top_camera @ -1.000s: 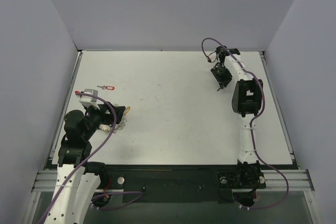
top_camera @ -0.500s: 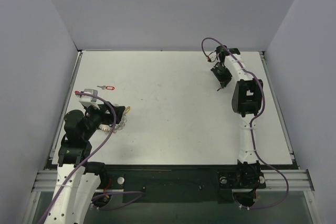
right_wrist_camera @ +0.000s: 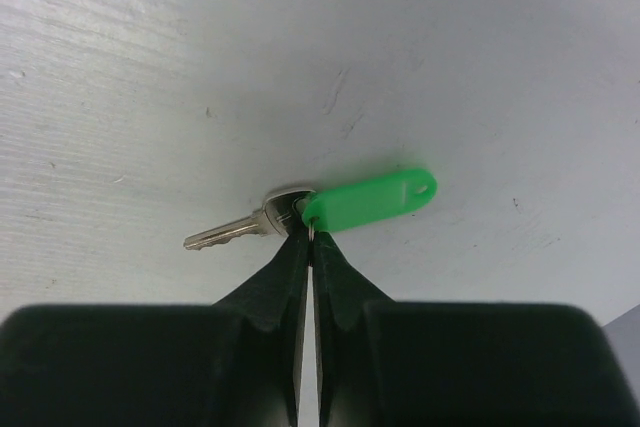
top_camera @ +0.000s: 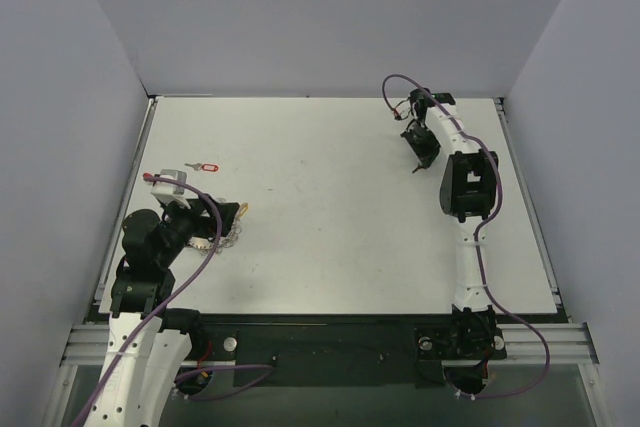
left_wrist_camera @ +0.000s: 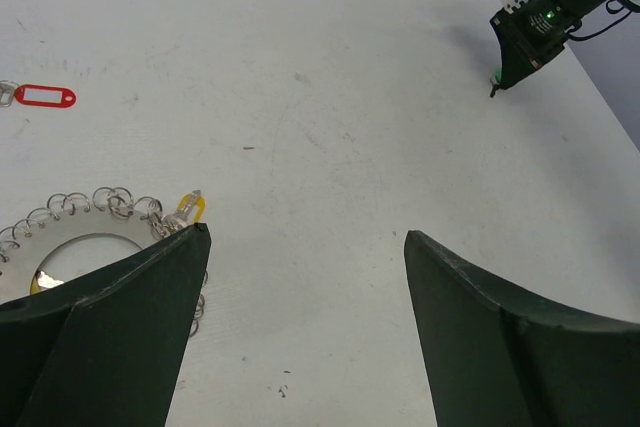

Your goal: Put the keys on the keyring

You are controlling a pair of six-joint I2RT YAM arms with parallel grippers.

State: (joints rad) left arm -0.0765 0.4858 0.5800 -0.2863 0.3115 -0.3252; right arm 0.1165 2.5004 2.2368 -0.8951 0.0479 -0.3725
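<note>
The green key (right_wrist_camera: 370,202), a silver blade with a green plastic tag, lies on the white table at the far right. My right gripper (right_wrist_camera: 312,232) is shut on the small wire loop joining blade and tag, fingertips down at the table (top_camera: 418,162). The red key (top_camera: 205,167) lies at the far left, also seen in the left wrist view as a red tag (left_wrist_camera: 45,97). The keyring (left_wrist_camera: 100,202), a lacy silver ring with a yellow piece (left_wrist_camera: 190,209), lies under my left gripper (left_wrist_camera: 305,237), which stands wide open with nothing between its fingers; its left finger covers part of the ring.
Grey walls close in the table (top_camera: 330,237) on three sides. The right arm's black body (top_camera: 468,187) hangs over the right part of the table. A metal rail (top_camera: 330,332) runs along the near edge.
The right gripper's jaws have closed onto the green key's loop. The left arm, the keyring and the red key have not moved.
</note>
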